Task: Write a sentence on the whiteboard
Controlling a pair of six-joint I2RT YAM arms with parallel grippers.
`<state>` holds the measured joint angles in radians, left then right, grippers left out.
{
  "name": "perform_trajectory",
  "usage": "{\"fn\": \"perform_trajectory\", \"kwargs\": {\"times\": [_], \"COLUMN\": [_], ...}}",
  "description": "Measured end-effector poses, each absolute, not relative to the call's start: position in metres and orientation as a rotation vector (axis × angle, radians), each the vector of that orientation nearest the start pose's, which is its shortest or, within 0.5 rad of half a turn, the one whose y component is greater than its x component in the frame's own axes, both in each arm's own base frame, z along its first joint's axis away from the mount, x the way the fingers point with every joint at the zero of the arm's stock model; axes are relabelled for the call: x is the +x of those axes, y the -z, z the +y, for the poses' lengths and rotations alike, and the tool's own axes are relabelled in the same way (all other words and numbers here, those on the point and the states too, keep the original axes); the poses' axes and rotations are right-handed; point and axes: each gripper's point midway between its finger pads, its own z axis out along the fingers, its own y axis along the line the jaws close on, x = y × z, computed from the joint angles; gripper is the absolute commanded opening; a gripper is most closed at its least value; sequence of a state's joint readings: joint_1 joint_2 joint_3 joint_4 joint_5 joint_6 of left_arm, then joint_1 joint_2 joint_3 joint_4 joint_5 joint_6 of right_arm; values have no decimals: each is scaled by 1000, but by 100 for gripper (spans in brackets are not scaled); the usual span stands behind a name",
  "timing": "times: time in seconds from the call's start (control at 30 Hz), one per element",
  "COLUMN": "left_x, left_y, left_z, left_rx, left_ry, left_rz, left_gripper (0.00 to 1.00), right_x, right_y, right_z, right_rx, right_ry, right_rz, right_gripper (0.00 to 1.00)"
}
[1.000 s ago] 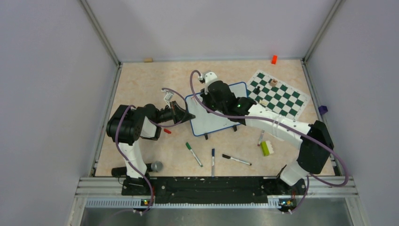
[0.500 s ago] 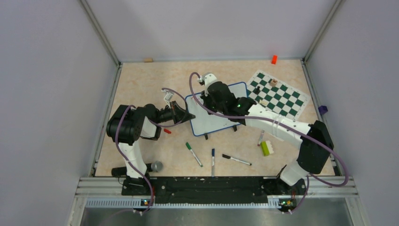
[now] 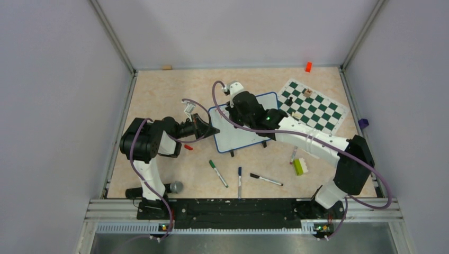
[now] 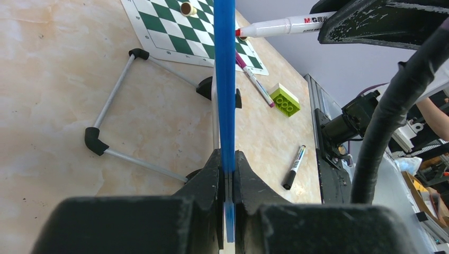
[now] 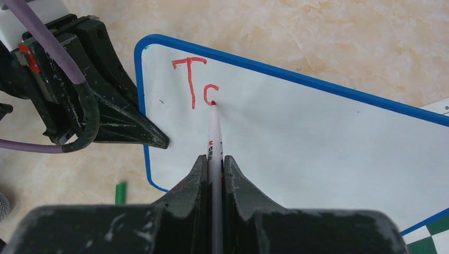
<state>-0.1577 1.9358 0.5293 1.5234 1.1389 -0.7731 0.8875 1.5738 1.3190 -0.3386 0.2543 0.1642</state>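
The whiteboard (image 3: 243, 135) stands tilted on its black feet at mid-table, white with a blue frame (image 4: 225, 79). My left gripper (image 3: 213, 130) (image 4: 226, 164) is shut on the frame's left edge. My right gripper (image 3: 234, 108) (image 5: 214, 165) is shut on a white marker (image 5: 213, 132) (image 4: 280, 25) over the board's upper left. The marker's red tip touches the board (image 5: 317, 137). Of the sentence (image 5: 195, 84), a red "T" and a small open curve beside it show near the board's corner. The right arm hides part of the board in the top view.
A green-and-white chess mat (image 3: 313, 106) with small pieces lies right of the board. Green (image 3: 217, 173), blue (image 3: 239, 180) and black (image 3: 266, 179) markers lie in front. A green brick (image 3: 299, 166), a red cap (image 3: 188, 147) and a microphone (image 3: 174, 187) are nearby.
The right gripper with the marker has crept slightly to the left over the board. The left gripper and the board have stayed still.
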Motion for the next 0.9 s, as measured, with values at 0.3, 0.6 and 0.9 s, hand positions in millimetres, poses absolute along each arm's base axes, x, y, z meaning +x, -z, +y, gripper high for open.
{"fn": "perform_trajectory", "kwargs": {"times": [0.3, 0.6, 0.9], "left_x": [307, 307, 307], "left_y": [-112, -112, -112], "left_z": [-222, -222, -222], "left_rx": [534, 530, 532], "left_ry": [1523, 1524, 1524], "left_rz": [1662, 1664, 1663], "left_gripper": [0, 0, 0], "right_x": [319, 322, 321], "right_y": [-204, -210, -212], "right_z": [328, 331, 335], "right_rx": [-622, -616, -624], "right_ry": [-325, -324, -349], "right_rz": [2064, 2053, 2046], "right_gripper": [0, 0, 0]}}
